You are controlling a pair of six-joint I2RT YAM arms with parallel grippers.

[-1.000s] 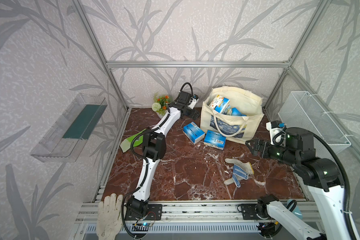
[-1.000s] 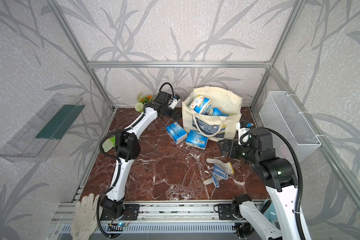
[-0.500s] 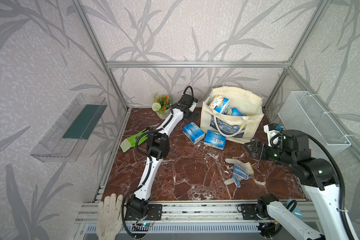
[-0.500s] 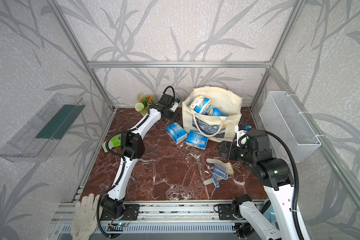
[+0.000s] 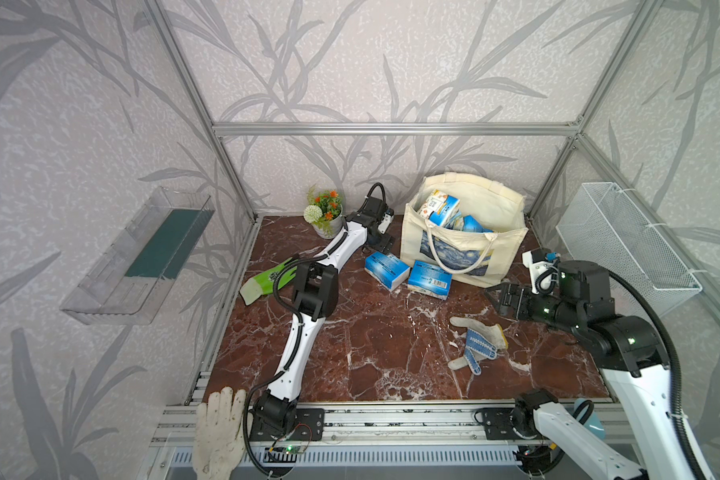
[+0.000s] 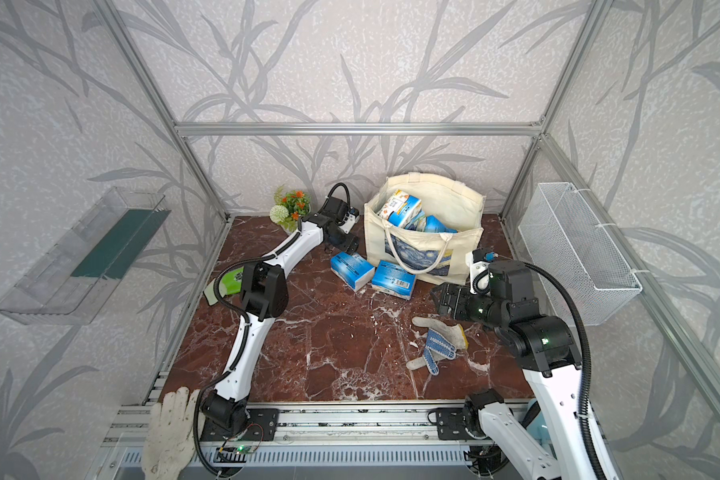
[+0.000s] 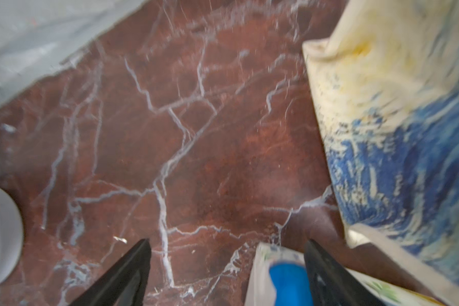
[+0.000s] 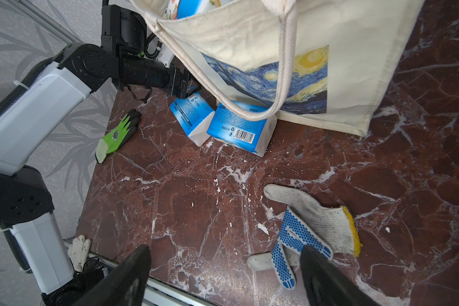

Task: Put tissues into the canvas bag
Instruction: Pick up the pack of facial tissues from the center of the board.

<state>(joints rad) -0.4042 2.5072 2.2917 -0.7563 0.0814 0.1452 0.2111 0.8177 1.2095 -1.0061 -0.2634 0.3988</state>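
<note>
Top views hide what the left wrist view shows: left gripper (image 7: 227, 240) angled down, spread and empty, beside a blue-and-white plastic-wrapped tissue pack (image 7: 284, 275) and the cream canvas bag (image 7: 395, 132); right gripper (image 8: 225, 247) hovers angled down, likewise spread and empty.

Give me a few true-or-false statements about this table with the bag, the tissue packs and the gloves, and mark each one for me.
1. Two tissue packs lie on the table outside the canvas bag. True.
2. The canvas bag lies tipped on its side. False: it stands upright with its mouth open and several packs inside.
3. The right gripper grips the dotted glove. False: its jaws are open and hold nothing; the glove lies flat on the table.
4. A green glove lies on the table near the left arm. True.
5. The left gripper is inside the bag. False: it is outside, beside the bag, open and low by a tissue pack.
</note>
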